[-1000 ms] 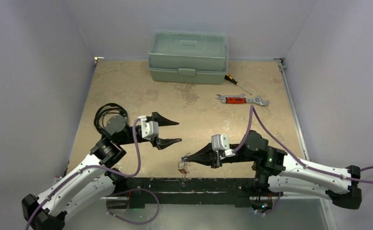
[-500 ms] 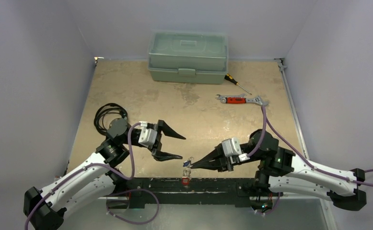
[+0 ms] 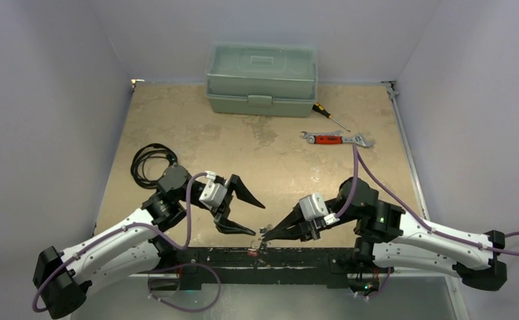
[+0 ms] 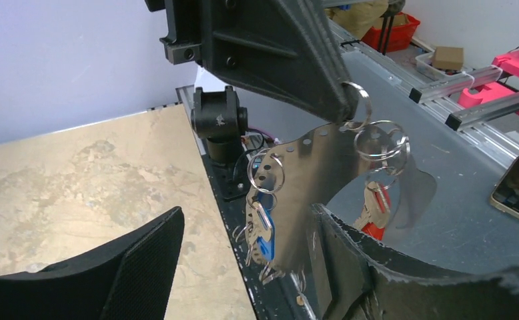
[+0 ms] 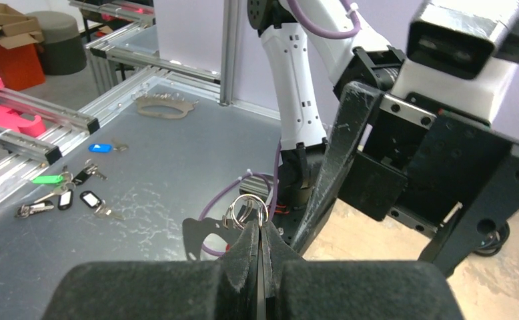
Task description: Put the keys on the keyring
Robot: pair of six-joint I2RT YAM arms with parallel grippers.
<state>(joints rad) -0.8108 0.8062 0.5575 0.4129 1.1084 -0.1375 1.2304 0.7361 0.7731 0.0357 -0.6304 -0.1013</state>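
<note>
Showing the right end effector (image 3: 268,233) pinched shut on the keyring (image 5: 245,208) at the near edge of the desk (image 3: 197,120), keys (image 4: 263,230) dangling beneath; the left end effector (image 3: 257,219), jaws wide, faces them from just left, keys hanging vertically straight ahead

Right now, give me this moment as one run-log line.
right gripper: shut on keyring | keys: hanging below it | left gripper: open, close beside keys

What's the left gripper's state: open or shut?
Open. The left gripper has its fingers spread wide, gripping nothing; the keyring hangs from the right gripper.
</note>
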